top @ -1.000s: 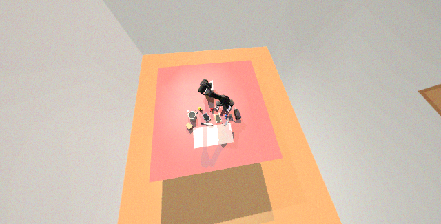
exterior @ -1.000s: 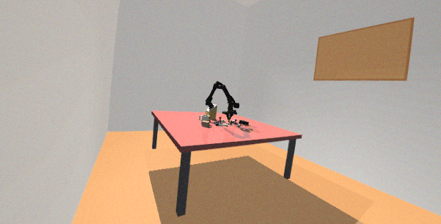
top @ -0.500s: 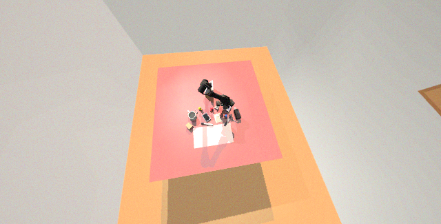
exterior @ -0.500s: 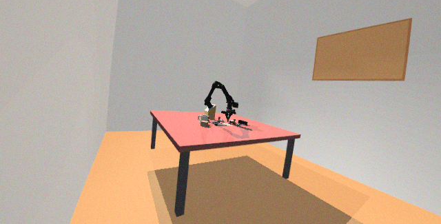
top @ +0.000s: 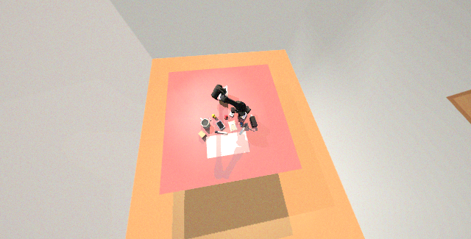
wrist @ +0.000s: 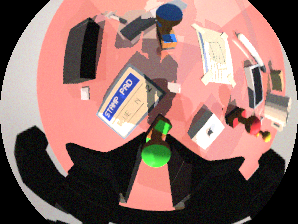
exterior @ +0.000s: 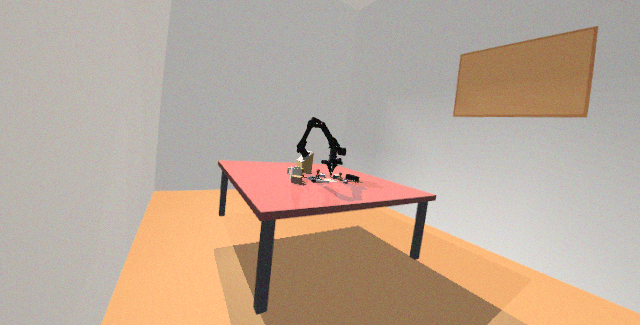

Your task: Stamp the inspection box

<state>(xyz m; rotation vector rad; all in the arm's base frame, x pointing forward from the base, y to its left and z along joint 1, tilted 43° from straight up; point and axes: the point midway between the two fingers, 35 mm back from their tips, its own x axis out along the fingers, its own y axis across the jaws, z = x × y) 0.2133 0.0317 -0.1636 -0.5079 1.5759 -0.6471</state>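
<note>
My gripper (wrist: 156,136) (exterior: 331,173) is low over the bench, shut on the green-knobbed stamp. The green stamp (wrist: 156,156) stands between the fingertips, knob toward the wrist camera, beside the near corner of the stamp pad; its lettering does not show, and I cannot tell whether its foot touches the bench. The stamp pad (wrist: 132,107) shows its printed lid, with a blue "STAMP PAD" label. The card (wrist: 216,57) (top: 232,125) lies beyond it to the right in the wrist view, taped at its corners; its box is too small to read.
A blue stamp (wrist: 169,12) stands beyond the pad. A red stamp (wrist: 251,124) and a white-topped block (wrist: 207,131) are to the right. A black block (wrist: 80,55) (top: 253,121) is at the left. A phone-like object (wrist: 254,85), a mug (top: 205,123) and white paper (top: 221,146) lie farther off.
</note>
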